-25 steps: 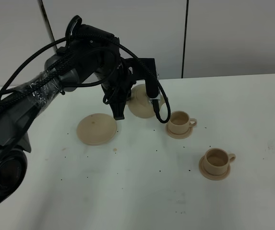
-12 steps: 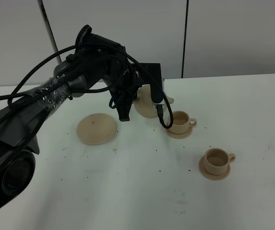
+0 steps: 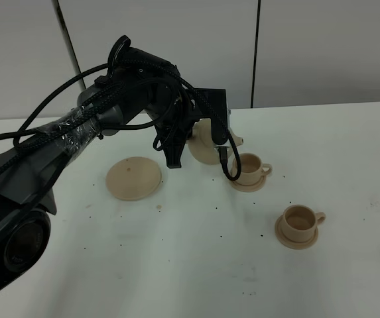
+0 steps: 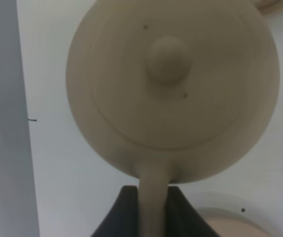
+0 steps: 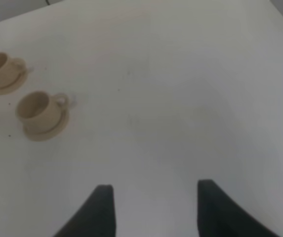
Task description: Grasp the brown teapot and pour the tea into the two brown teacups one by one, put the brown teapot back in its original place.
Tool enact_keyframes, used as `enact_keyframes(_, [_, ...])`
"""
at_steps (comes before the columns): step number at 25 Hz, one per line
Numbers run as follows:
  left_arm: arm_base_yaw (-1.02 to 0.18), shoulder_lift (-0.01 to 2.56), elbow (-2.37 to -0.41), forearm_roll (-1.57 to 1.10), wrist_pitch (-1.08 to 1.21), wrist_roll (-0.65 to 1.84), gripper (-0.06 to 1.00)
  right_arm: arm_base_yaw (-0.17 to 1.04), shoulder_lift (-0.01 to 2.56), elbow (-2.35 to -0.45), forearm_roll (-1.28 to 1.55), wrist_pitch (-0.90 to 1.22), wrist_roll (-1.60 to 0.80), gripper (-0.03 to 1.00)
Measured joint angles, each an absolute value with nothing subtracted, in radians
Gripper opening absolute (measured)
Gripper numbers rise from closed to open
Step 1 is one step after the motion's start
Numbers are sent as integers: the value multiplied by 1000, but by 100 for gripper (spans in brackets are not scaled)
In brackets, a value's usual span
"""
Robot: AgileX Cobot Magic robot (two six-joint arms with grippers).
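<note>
**Operator:** Where does the pot sit at this moment?

**Notebook:** Your brown teapot (image 3: 206, 149) is off its wide saucer (image 3: 134, 177). It hangs from your left gripper (image 4: 151, 190), between that saucer and the farther teacup (image 3: 248, 169). The spout (image 3: 238, 140) points toward that cup, with its tip just above and beside the rim. I cannot tell whether anything runs from the spout.

**Operator:** And the grip itself?

**Notebook:** In the left wrist view your jaws are clamped tight on the loop handle (image 4: 153, 210), with one dark finger (image 4: 121, 217) on each side of it. The lid knob (image 4: 168, 59) faces the camera and the lid looks seated.

**Operator:** What about the rest of the bench?

**Notebook:** Both cups stand upright, each on its own small saucer. The nearer teacup (image 3: 300, 222) is well apart from the pot. The wide saucer lies flat on the white table (image 3: 176, 265), which has small dark specks scattered over it. A black cable (image 3: 224, 162) loops down from the left wrist, just beside the farther cup.

**Operator:** And the other arm?

**Notebook:** Your right gripper (image 5: 153, 187) does not show in the high view. Its own camera shows the fingers spread wide with nothing between them. It hangs over the table top, and both cups are in sight, well away from it.
</note>
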State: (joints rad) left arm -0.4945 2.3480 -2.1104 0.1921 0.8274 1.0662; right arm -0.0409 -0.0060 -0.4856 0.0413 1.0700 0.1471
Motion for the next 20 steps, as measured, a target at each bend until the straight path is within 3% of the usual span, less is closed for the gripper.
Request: enact_keyframes(20, [-494,2348,-2110,234,824,1107,17,-41,-6,-486,41,1070,147,38])
